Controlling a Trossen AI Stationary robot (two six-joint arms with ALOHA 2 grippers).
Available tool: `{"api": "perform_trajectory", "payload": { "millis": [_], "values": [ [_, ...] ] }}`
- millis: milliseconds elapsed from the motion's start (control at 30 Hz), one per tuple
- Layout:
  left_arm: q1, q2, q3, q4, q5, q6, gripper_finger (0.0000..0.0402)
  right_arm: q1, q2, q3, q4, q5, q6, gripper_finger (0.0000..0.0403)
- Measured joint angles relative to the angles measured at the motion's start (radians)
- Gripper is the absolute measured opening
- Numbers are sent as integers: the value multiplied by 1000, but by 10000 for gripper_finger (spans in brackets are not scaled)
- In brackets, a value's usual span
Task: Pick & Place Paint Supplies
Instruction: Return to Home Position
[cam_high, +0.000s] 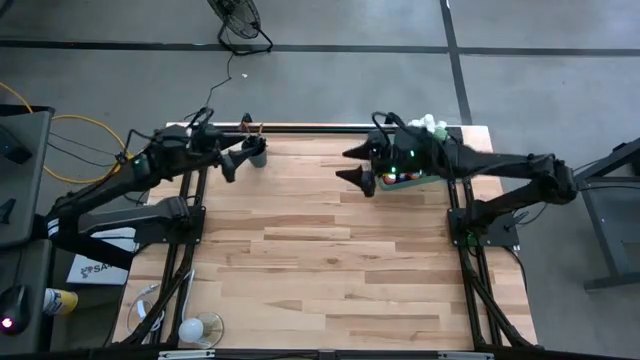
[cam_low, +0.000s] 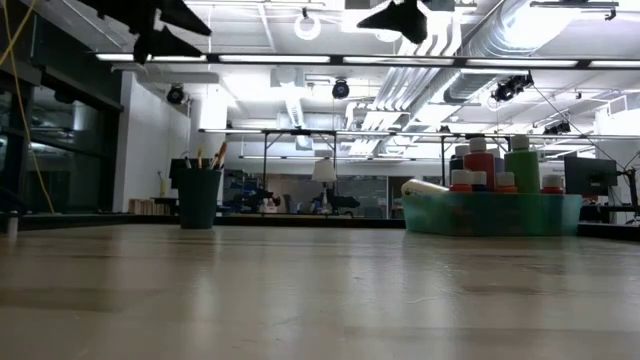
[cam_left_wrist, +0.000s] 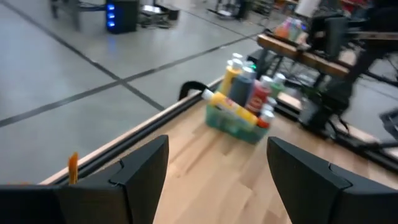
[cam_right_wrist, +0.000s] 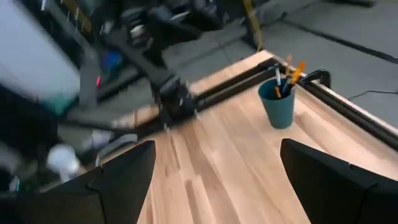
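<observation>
My left gripper (cam_left_wrist: 217, 142) and right gripper (cam_right_wrist: 217, 144) hung open and empty. The cup (cam_right_wrist: 277, 106) held paintbrushes (cam_right_wrist: 287, 76); the tray (cam_low: 490, 215) held paint bottles (cam_low: 480, 160).

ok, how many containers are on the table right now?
2. The blue cup, holding brushes, stands at the far edge on the left; the green tray of paint bottles sits at the far edge on the right.
</observation>
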Motion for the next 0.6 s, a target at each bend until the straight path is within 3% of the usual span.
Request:
{"api": "perform_trajectory", "payload": {
  "millis": [200, 367, 500, 600],
  "values": [
    [0, -98, 0, -127, 36, 58, 266, 121, -99, -300, 324, 281, 187, 339],
    [0, -198, -22, -193, 52, 73, 266, 221, -174, -478, 406, 546, 387, 339],
    [0, -323, -124, -161, 143, 33, 266, 239, -216, -595, 371, 581, 723, 339],
    [0, -423, -219, -146, 203, -23, 266, 307, -218, -654, 479, 635, 716, 339]
  ]
}}
